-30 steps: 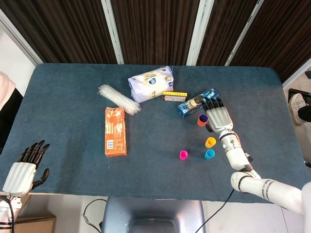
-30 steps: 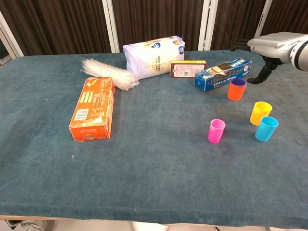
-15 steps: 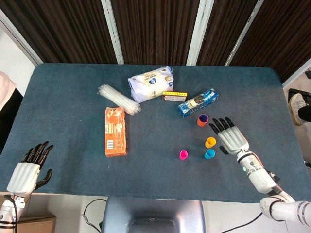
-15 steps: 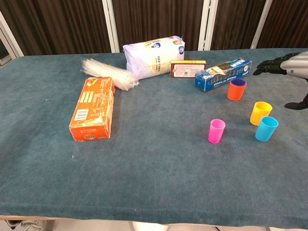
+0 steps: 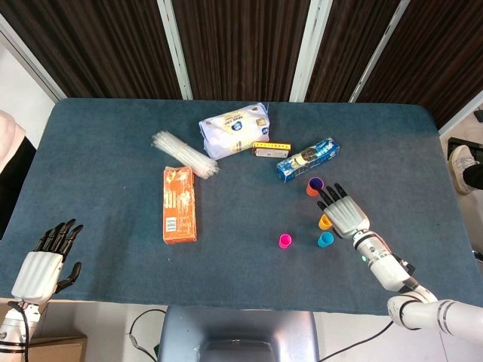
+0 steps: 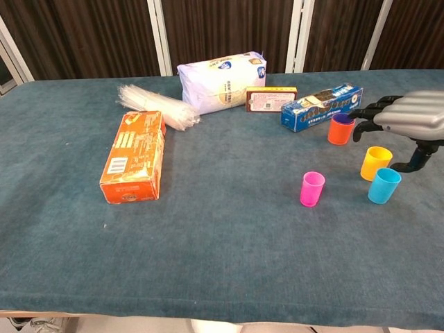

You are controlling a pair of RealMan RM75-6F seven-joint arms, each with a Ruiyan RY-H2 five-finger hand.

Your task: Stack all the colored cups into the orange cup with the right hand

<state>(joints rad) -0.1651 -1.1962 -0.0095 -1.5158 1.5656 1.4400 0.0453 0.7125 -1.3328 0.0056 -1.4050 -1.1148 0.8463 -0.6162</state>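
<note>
Dark slatted panels back a blue cloth-covered table.

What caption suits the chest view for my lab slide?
Right hand open and low behind the yellow cup, beside the orange cup, blue cup and pink cup.

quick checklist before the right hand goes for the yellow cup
1. Right hand empty, fingers apart: ok.
2. Right hand low behind yellow cup: ok.
3. Yellow cup upright, mouth up: ok.
4. Orange cup upright and free to receive; a purple cup seems already nested inside: ok.
5. Blue cup very close to the yellow cup, might be knocked: not ok.
6. Left hand over the table's near left corner, away from the cups: ok.
</note>
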